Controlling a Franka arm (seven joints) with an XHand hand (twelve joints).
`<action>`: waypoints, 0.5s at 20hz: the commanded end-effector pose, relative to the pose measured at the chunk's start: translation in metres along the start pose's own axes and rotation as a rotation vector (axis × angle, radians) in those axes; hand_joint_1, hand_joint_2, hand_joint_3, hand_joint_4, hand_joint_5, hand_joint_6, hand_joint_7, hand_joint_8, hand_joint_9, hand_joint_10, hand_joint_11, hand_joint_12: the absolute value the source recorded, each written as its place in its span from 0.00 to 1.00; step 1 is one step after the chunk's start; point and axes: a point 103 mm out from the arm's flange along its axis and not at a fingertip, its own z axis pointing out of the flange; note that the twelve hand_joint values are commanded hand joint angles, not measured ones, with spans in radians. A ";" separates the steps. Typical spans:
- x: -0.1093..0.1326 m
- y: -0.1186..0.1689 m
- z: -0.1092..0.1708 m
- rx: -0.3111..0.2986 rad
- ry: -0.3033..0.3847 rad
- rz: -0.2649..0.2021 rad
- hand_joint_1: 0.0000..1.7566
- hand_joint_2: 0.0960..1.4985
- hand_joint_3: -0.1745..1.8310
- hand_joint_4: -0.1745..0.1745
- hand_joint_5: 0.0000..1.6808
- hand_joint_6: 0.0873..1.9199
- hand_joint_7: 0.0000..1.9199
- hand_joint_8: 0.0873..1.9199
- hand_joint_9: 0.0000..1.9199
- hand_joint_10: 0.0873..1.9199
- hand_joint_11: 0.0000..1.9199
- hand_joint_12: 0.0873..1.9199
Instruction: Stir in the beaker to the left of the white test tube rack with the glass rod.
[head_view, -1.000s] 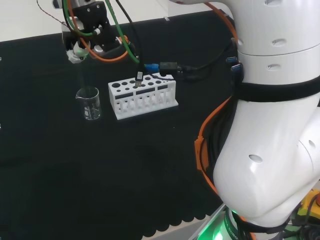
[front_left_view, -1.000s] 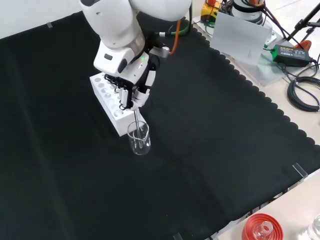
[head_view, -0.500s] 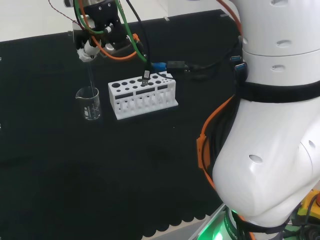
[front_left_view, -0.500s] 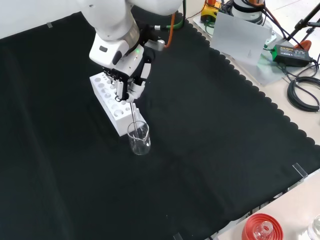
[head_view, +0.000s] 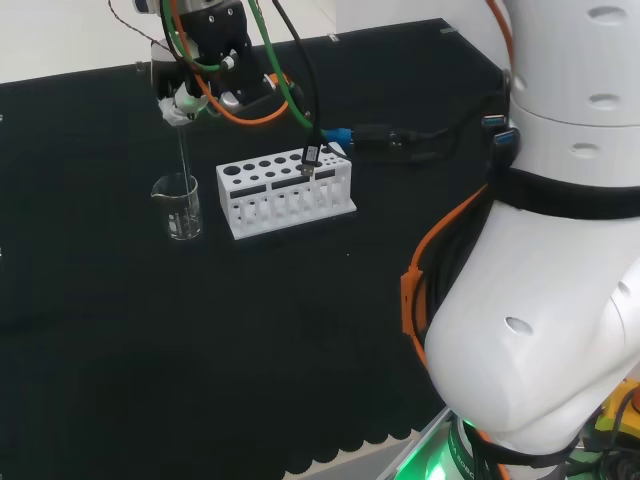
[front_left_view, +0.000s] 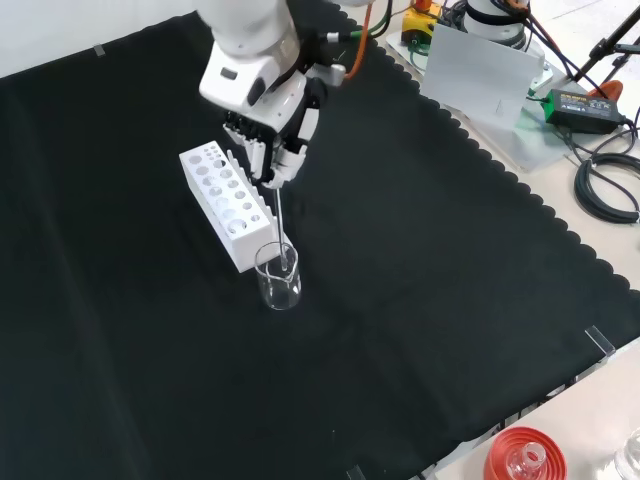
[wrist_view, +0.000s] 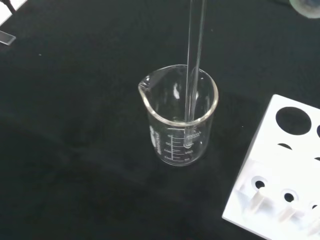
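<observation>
Head view: my hand (head_view: 190, 95) pinches the top of the rod (head_view: 183, 160), which drops into the beaker (head_view: 178, 207) just left of the rack (head_view: 285, 192). Front view: my curled fingers (front_left_view: 270, 165) hold the rod (front_left_view: 279, 222) slanting down into the beaker (front_left_view: 278, 277), in front of the rack (front_left_view: 225, 202). Wrist view: the rod's (wrist_view: 194, 60) tip sits inside the beaker (wrist_view: 178, 122), beside the rack (wrist_view: 280, 175).

Arm links (head_view: 540, 330): glossy white, rounded, w/ black band, small oval recesses. Orange and green cables (head_view: 255, 85) run to black-and-white hand (front_left_view: 275, 150), upper left of head view.
</observation>
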 end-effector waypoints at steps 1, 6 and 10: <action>0.017 -0.008 -0.010 -0.014 0.001 -0.015 0.67 0.78 0.00 0.00 0.59 0.50 0.81 0.27 0.94 0.11 0.85 0.27; 0.020 -0.009 -0.011 -0.018 -0.008 -0.019 0.67 0.78 0.00 0.00 0.59 0.50 0.81 0.27 0.94 0.11 0.85 0.27; 0.022 -0.009 -0.011 -0.020 -0.005 -0.017 0.67 0.78 0.00 0.00 0.59 0.50 0.81 0.27 0.94 0.11 0.85 0.27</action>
